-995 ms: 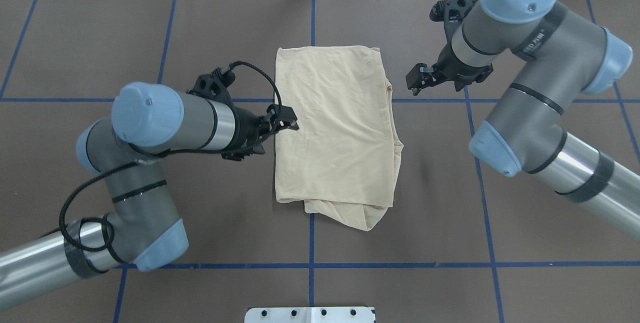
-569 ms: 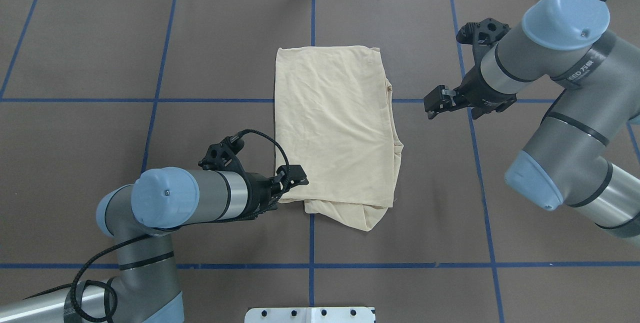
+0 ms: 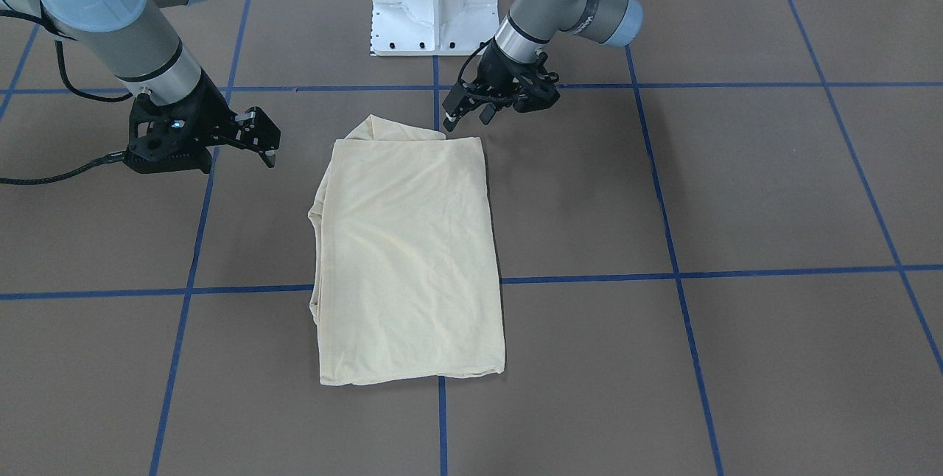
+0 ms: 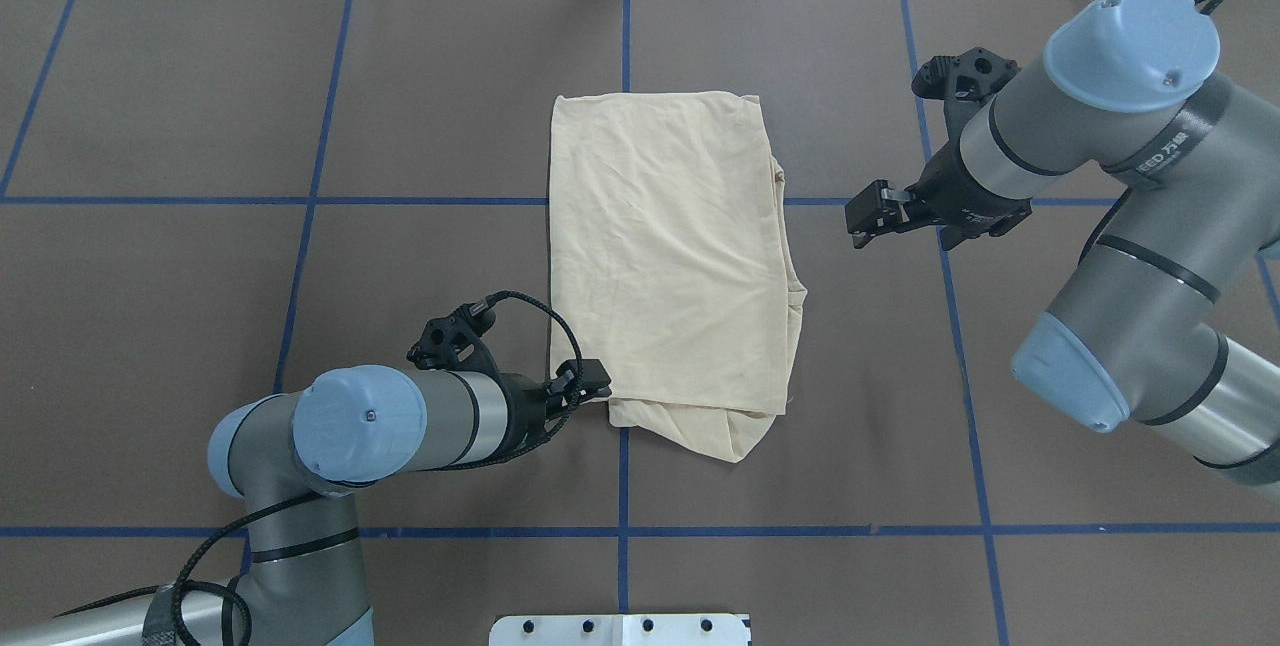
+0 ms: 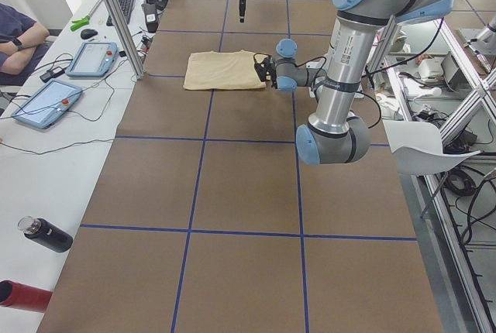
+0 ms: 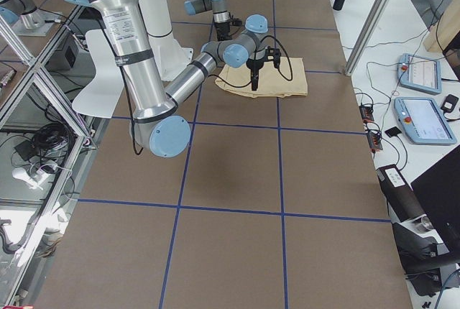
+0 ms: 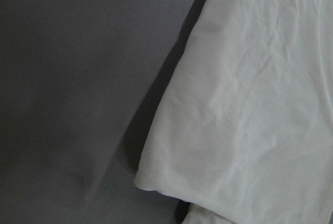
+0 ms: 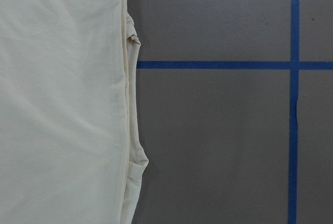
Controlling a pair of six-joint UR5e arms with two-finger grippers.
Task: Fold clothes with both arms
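Flanking the folded T-shirt (image 4: pixel 665 256) on the table (image 4: pixel 200 76): left gripper (image 4: pixel 600 388), right gripper (image 4: pixel 857 225).

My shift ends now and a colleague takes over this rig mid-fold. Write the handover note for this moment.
Left pincer: open, empty, low at the robot-side left corner of the pale cream-yellow thin shirt.
Right pincer: open, empty, off the shirt's right edge, clear of it.
Shirt: flat mid-way on the brown table, a long rectangle; no print showing; under-layers poke out along the right edge and robot-side end.
Done: folded lengthwise.
Left: probably gripping the robot-side end and folding it across to the far end.
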